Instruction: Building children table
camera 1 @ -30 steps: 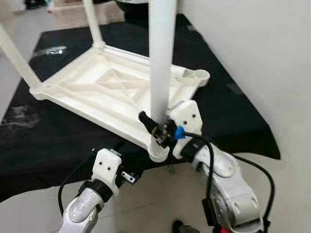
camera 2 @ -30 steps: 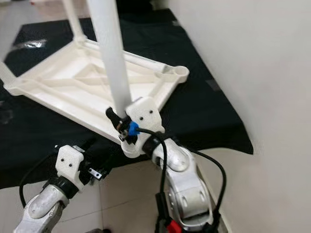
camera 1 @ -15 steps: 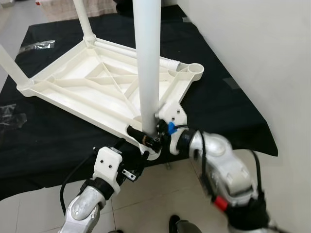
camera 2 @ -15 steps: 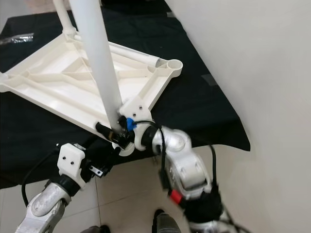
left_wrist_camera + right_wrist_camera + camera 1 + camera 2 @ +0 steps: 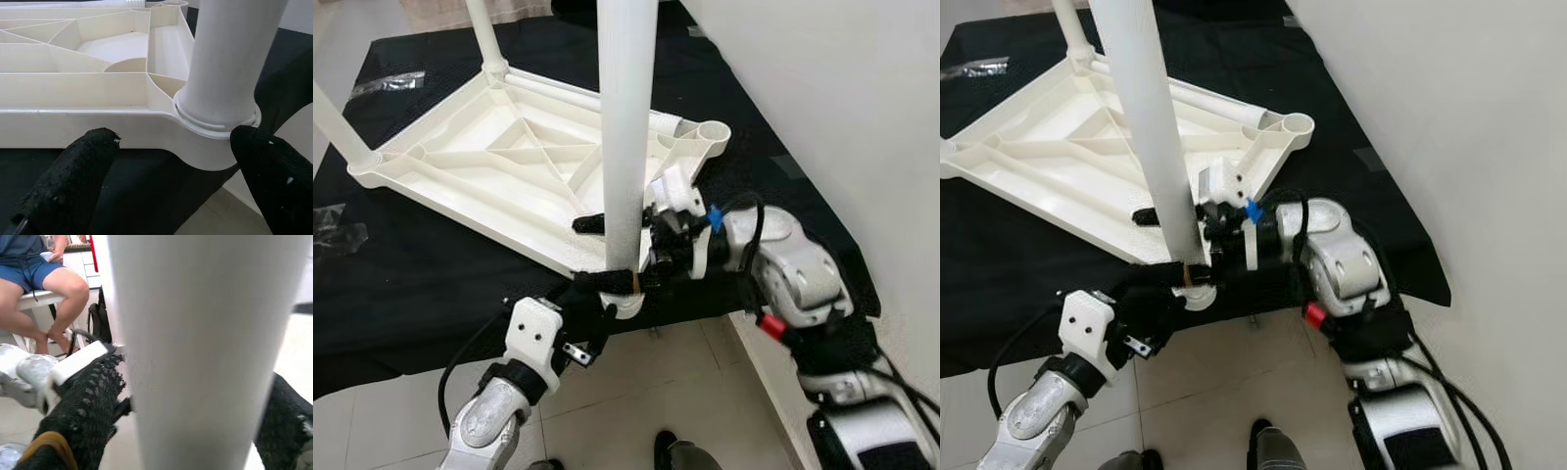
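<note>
Now the right tool (image 5: 607, 250) has swung round to clamp the upright leg (image 5: 626, 127) just above its corner socket on the overturned tabletop (image 5: 470, 166); the left tool (image 5: 171, 161) waits spread beneath, so seating looks nearly finished.

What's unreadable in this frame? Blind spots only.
- Table leg: top cut off by the upper edge in the eye views.
- Corner socket: how deep the leg sits is hidden inside its collar in the left wrist view.
- Right gripper: the leg hides whether its fingers press it.
- Left gripper: black on black cloth in the eye views.
</note>
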Motion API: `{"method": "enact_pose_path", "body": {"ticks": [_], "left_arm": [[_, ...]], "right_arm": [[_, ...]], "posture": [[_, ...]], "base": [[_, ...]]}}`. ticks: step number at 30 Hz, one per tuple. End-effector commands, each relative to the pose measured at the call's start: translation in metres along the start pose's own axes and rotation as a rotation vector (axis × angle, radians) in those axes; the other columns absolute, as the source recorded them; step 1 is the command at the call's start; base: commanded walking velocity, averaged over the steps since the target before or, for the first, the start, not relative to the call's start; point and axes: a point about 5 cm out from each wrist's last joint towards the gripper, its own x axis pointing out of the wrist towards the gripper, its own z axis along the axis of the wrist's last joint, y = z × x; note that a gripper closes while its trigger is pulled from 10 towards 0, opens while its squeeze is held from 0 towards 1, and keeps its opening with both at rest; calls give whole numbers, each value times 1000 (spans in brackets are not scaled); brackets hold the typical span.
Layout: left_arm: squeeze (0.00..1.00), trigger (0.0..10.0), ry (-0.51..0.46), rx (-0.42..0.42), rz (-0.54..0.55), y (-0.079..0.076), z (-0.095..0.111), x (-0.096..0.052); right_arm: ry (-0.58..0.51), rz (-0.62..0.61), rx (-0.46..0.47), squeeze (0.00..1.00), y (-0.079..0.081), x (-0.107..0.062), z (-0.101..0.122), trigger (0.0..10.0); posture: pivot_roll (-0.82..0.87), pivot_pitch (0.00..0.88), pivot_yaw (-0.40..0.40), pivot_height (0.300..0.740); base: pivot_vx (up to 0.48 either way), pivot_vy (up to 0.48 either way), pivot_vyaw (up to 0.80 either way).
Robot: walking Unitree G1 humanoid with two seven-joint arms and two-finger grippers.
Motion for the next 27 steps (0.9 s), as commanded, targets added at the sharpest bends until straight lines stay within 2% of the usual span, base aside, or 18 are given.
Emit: {"method": "enact_pose_path", "body": {"ticks": [1,12,13,14,16,18,19,20,21,23,24,25,26,27], "left_arm": [[0,10000,19,1,-5,-2,-2,-5],[0,10000,29,-9,-16,-4,-2,-9],[0,10000,31,-11,-19,-4,-2,-10],[0,10000,31,-11,-19,-4,-2,-10],[0,10000,32,-14,-21,-5,-3,-11],[0,10000,32,-14,-21,-5,-3,-11],[0,10000,32,-13,-19,-5,-3,-11],[0,10000,30,-13,-13,-4,-2,-11],[0,10000,28,-13,-8,-3,-1,-10],[0,10000,28,-13,-8,-3,-1,-10],[0,10000,27,-14,-9,-3,-1,-10],[0,10000,25,-15,-13,-2,-1,-8],[0,10000,25,-15,-13,-2,-1,-8],[0,10000,22,-18,-28,-3,-1,-5]], "right_arm": [[-15,31,-8,0,-1,2,0,0],[-5,63,19,0,-4,-11,-7,0],[24,-2,23,0,-5,-15,-13,0],[24,-2,23,0,-5,-15,-13,0],[144,-214,35,0,-8,-16,-32,0],[144,-214,35,0,-8,-16,-32,0],[261,-466,127,0,-8,-13,-56,0],[372,-732,166,0,8,-9,-81,0],[402,-879,273,0,34,0,-97,0],[402,-879,273,0,34,0,-97,0],[411,-953,340,0,54,9,-103,0],[392,-960,374,0,62,17,-101,0],[392,-960,374,0,62,17,-101,0],[361,-943,379,0,59,26,-94,0]], "posture": [[73,248,-13,740],[68,251,4,740],[65,251,-2,740],[65,251,-2,740],[53,253,-11,740],[53,253,-11,740],[47,255,-18,740],[30,263,-15,740],[31,275,-4,740],[31,275,-4,740],[18,273,3,740],[-1,268,15,740],[-1,268,15,740],[-10,263,14,740]], "base": [[0,0,0],[0,0,0],[0,0,0],[0,0,0],[0,0,0],[0,0,0],[0,0,0],[0,0,0],[0,0,0],[0,0,0],[0,0,0],[0,0,0],[0,0,0],[0,0,0]]}}
